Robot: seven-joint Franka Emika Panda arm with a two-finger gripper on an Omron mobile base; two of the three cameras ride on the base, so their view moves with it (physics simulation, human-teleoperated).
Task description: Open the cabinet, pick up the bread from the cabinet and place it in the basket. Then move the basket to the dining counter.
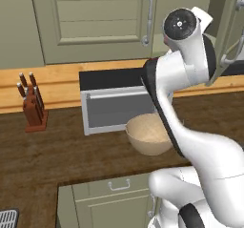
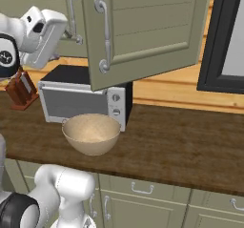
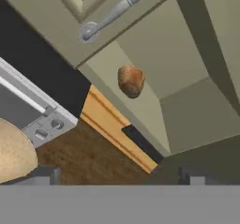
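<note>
Sage-green cabinet (image 2: 143, 31) door hangs open, bread (image 3: 131, 80) on its shelf, your gripper (image 3: 119, 175) spread (nothing between fingers), basket (image 2: 91, 134) just in front of microwave (image 2: 81, 96).

Even, soft rendered light throughout, no glare; faint shadow inside the open cabinet (image 3: 187, 92); slightly coarse, pixelated edges everywhere.

counter (image 2: 181, 141): dark wood top | on it: basket (image 2: 91, 133), microwave (image 2: 81, 98), knife block (image 1: 33, 108) | cabinet shelf (image 3: 140, 106): bread (image 3: 131, 80)
</note>
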